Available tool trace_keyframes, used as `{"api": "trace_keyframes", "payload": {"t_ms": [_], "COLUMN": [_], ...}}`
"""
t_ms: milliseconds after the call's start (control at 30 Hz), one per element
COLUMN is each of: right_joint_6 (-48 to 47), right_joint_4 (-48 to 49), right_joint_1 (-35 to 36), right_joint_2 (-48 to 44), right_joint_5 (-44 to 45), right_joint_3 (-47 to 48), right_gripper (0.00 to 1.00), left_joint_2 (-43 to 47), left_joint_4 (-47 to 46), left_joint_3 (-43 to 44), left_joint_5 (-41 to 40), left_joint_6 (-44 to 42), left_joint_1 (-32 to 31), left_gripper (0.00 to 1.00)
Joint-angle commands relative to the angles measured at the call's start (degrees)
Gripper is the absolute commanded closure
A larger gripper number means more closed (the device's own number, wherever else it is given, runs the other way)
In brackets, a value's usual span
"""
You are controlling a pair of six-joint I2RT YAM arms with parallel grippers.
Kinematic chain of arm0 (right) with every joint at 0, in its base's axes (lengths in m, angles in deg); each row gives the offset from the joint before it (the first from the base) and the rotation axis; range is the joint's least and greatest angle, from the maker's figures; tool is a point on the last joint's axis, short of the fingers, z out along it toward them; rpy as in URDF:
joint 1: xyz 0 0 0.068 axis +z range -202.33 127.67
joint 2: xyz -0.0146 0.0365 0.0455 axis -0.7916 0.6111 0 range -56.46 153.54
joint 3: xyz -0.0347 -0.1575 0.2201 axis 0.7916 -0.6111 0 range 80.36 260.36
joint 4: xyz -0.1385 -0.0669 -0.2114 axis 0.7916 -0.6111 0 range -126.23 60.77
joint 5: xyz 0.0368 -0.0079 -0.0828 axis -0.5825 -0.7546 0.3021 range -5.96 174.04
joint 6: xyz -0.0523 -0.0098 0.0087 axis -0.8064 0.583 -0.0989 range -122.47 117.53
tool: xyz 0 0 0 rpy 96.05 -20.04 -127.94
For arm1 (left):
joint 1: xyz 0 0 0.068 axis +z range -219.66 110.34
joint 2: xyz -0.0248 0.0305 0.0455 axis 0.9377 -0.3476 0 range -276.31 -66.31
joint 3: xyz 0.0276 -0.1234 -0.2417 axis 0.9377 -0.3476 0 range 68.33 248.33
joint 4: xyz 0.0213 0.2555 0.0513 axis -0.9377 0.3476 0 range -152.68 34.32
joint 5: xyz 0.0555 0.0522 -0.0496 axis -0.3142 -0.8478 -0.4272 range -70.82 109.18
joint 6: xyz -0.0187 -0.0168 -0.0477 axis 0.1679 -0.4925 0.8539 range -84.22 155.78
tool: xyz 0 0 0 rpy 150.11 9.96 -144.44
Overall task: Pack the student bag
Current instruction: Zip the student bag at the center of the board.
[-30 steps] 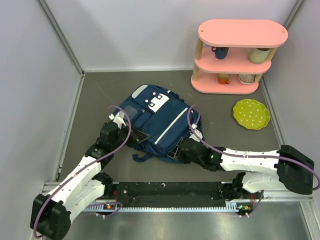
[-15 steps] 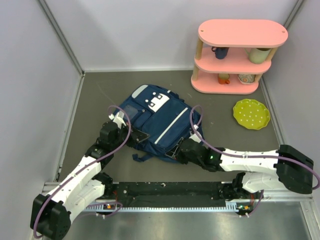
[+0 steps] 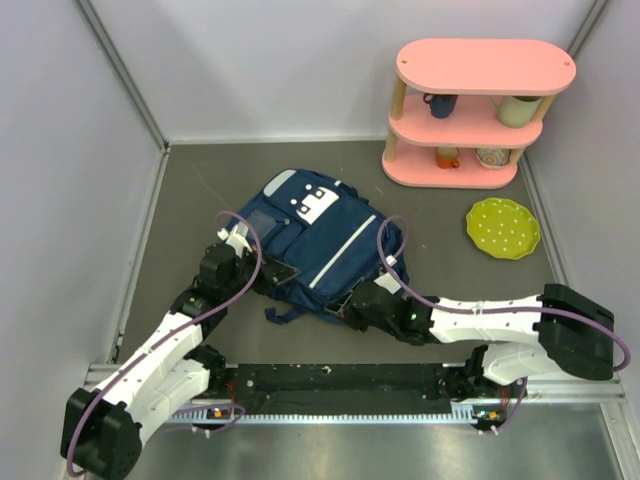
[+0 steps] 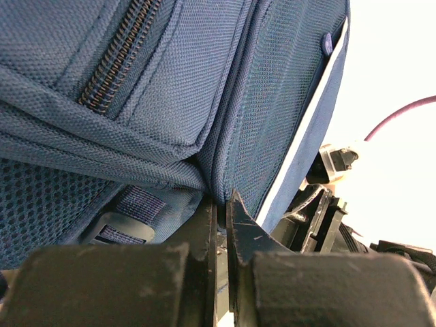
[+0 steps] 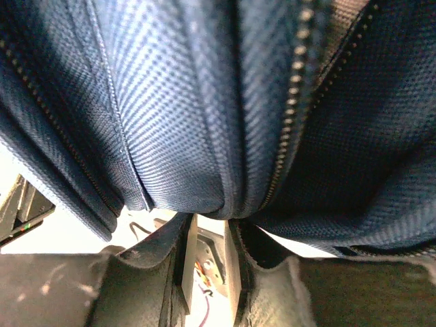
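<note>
Student bag [image 3: 318, 235] lying flat on the grey table [image 3: 180, 200], between the two arms. The left gripper [image 4: 221, 210] is closed, its tips pinching the seam at the bag's near-left edge. The right gripper [image 5: 208, 228] is at the near-right edge, fingers [image 5: 170, 248] narrowly apart, a zippered fold bulging just above the tips.

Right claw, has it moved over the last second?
Yes. The right claw slid slightly left along the student bag's near edge, away from the green plate.
</note>
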Motion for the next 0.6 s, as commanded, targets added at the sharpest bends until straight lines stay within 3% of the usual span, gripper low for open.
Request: {"api": "trace_keyframes", "payload": {"t_ms": [0, 133, 233, 400, 567], "right_joint_6": [4.0, 4.8, 5.7, 1.4, -4.2], "right_joint_4": [-1.9, -4.0, -3.9, -5.7, -16.1], "right_joint_1": [0.5, 0.4, 0.5, 0.5, 0.2], "right_joint_2": [-0.1, -1.4, -2.8, -9.1, -19.2], "right_joint_5": [5.4, 7.6, 7.8, 6.2, 7.8], "right_joint_3": [1.5, 0.5, -1.3, -3.8, -7.4], "right_gripper": [0.8, 0.88, 1.0, 1.0, 1.0], "left_joint_2": [2.2, 2.1, 2.0, 2.0, 2.5], "left_joint_4": [-7.4, -7.1, -6.8, -5.6, -1.3], "left_joint_3": [1.0, 1.2, 1.4, 1.9, 4.1], "left_joint_5": [3.3, 3.1, 3.0, 1.7, -1.3], "left_joint_6": [0.0, -0.1, -0.4, -1.9, -6.0], "left_joint_1": [-0.1, -0.1, 0.0, 0.0, 0.1], "left_gripper": [1.0, 1.0, 1.0, 1.0, 1.0]}}
